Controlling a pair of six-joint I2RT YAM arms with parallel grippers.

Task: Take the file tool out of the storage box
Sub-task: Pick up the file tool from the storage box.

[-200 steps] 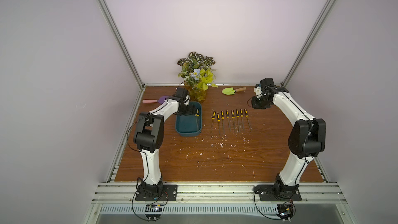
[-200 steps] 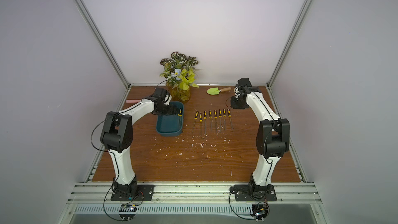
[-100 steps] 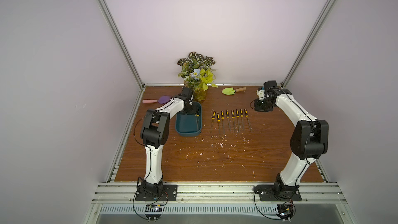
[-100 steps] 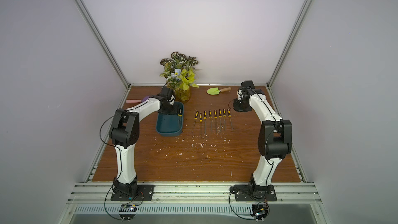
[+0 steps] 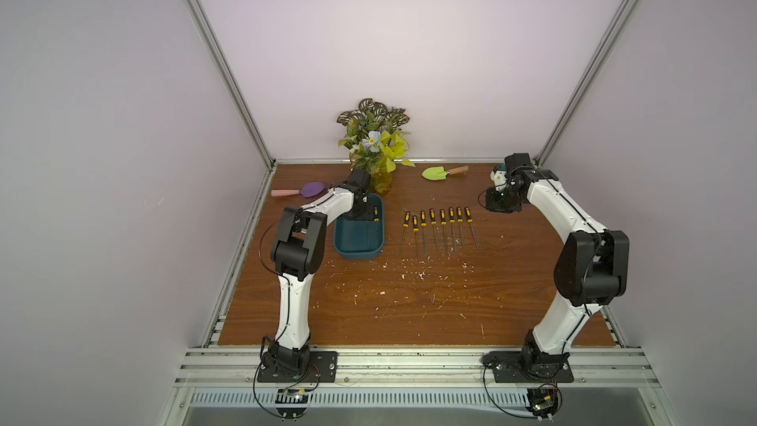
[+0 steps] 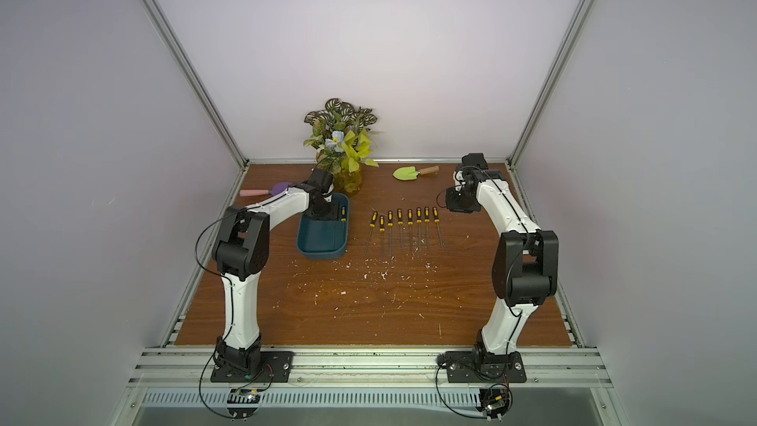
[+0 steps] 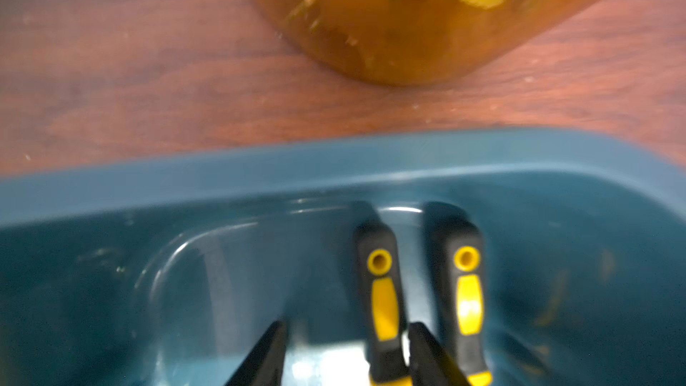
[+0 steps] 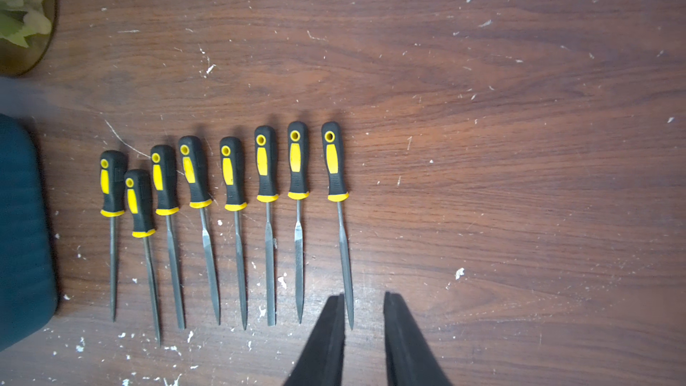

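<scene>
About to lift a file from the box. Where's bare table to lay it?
Free: table between the last file in the row and the right arm, and the wide stretch in front of the box and row. Crowded: the box-to-row gap and by the vase.

Soft, even light from overhead fills both top views. The pale walls are bright, and the brown surface (image 5: 409, 301) carries only faint shadows under the arms. The left wrist view is blurred throughout: the storage box (image 7: 334, 165) rim smears, and white glare sits on its floor. The right wrist view is sharp, and its files (image 8: 234, 180) cast short, soft shadows.
</scene>
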